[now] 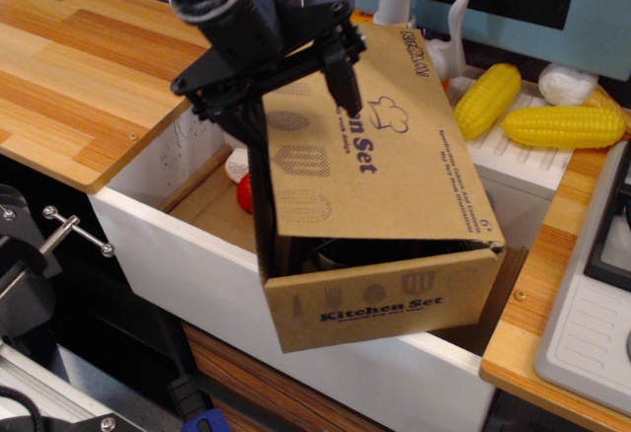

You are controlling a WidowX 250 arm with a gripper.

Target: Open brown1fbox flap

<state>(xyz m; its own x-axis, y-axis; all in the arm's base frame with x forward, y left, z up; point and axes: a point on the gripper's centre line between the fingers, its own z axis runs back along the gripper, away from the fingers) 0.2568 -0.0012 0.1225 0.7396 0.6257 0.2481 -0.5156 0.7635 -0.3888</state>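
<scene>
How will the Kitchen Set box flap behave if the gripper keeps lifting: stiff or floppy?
Likely stiff: the flap stays flat while raised along one edge. Probably light, thin cardboard. It may spring back down if released, since the gripper holds it only partly open.
</scene>
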